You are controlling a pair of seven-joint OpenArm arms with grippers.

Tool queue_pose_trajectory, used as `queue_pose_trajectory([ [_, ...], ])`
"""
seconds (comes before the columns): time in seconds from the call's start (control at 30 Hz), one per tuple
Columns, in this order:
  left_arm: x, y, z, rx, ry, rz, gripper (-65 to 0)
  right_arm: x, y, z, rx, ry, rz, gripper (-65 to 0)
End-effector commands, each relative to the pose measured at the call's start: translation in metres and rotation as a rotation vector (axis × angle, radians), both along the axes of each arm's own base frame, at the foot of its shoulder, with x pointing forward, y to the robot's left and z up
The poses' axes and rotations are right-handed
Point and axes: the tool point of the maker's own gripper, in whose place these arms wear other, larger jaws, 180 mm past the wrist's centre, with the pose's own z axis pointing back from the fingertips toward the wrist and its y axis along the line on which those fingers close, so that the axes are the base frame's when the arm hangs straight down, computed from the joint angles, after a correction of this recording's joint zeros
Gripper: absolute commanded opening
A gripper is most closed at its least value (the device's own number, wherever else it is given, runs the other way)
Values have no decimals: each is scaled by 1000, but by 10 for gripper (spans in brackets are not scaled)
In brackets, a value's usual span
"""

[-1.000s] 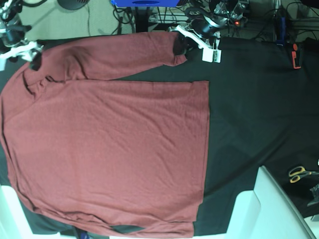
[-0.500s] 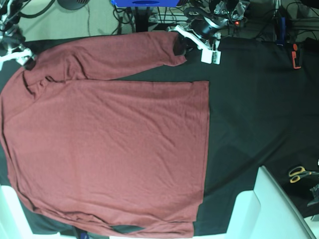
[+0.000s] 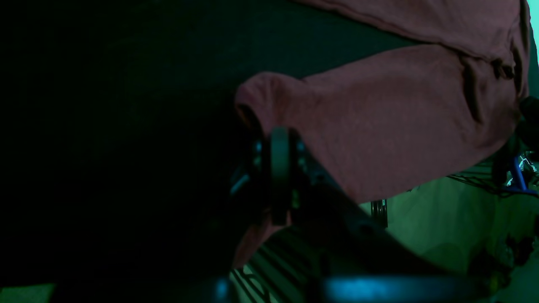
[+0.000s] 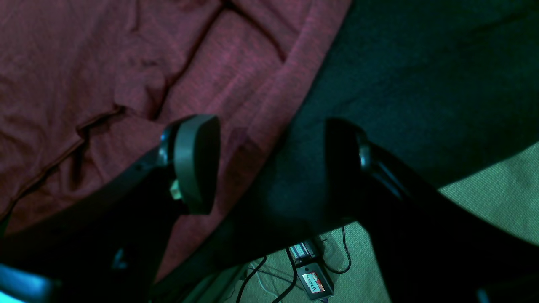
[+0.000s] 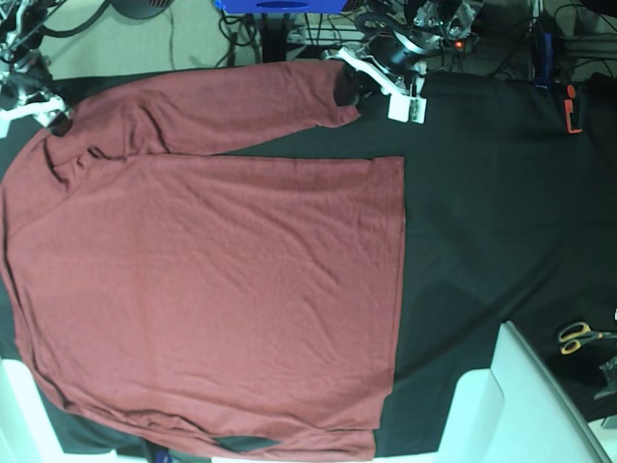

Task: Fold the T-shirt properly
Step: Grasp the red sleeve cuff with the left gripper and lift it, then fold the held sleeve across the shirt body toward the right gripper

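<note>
The maroon T-shirt lies flat on the black cloth, with one long sleeve stretched along the far edge. My left gripper is shut on that sleeve's cuff. In the left wrist view its fingers pinch the cuff fabric. My right gripper sits at the shirt's shoulder corner, far left. In the right wrist view it is open and straddles the shirt's edge, one finger over the red cloth, the other over the black sheet.
Yellow-handled scissors lie at the right edge, beside a white bin at the bottom right. A red-and-black tool rests at the far right. Cables and gear crowd the far edge. A small labelled box lies on the floor.
My right gripper has shifted slightly left toward the table's corner at the shoulder, and its jaws have narrowed. The left gripper and the cuff have stayed put.
</note>
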Motion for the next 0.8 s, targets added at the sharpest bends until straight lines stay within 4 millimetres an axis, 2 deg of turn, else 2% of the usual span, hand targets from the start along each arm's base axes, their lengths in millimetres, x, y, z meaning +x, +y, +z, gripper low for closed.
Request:
queue_pose_trajectory([
  [0.0,3,-1,6,-14,-22,3,-650,5,-5,6,-13,-20,4,-314],
  [0.07,3,-1,6,-14,-22,5,-650,5,-5,6,-13,-20,4,-419],
  [0.17,3,-1,6,-14,-22,5,-650,5,-5,6,-13,-20,4,-633],
  [0.2,3,-1,6,-14,-22,5,-650,5,-5,6,-12,-19,4,-650],
  [0.27,4,-1,7,-14,-24,5,-650,6,-1,4,5,0,15,-633],
  [0.4,1,-5,3,-9,30,-38,-650,8,3,4,30,36,33,-648],
  [0.57,13,-16,21,-30,1,-73,-650,21,1,19,-4,-3,53,-648],
  [0.77,25,-24,35,-39,-19,-108,-650,26,-2,22,-8,-16,44,-648],
])
